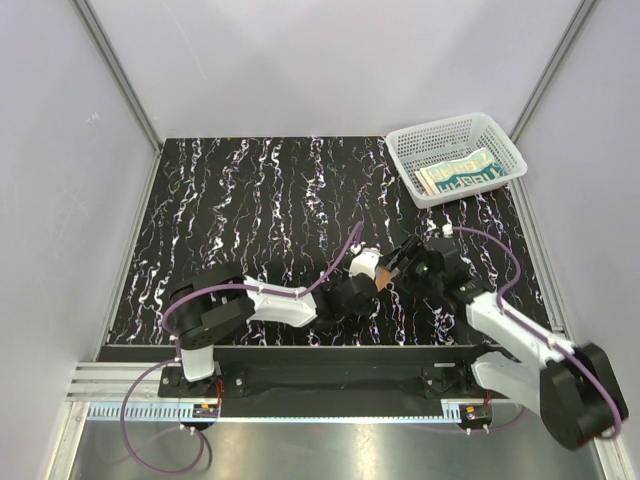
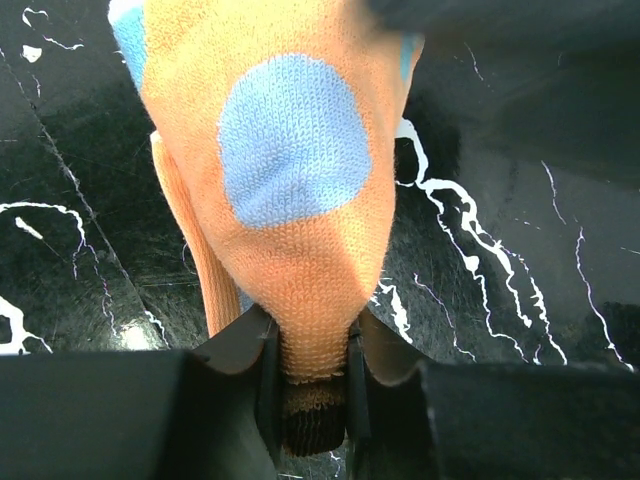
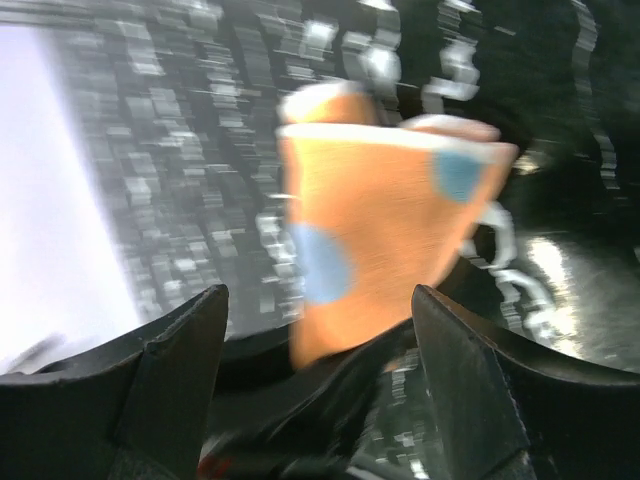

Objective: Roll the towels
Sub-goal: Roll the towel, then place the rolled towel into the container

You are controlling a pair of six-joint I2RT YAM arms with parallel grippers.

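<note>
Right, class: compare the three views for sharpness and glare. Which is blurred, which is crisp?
Right wrist view: motion blur smears the table and softens the orange towel. Left wrist view: crisp, the towel's knit shows. Top view: sharp, with glare on the metal ledge.

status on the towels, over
Left gripper shut on orange towel. Right gripper open, facing it. Cream towel in white mesh basket. Nothing in the way.

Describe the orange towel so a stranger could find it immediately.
On the black marbled table, look at the near middle, where the two arms meet. There the left tool pinches the orange towel. Its orange knit with blue dots sets it apart from the cream lettered towel, which lies in the white basket at the far right corner.
</note>
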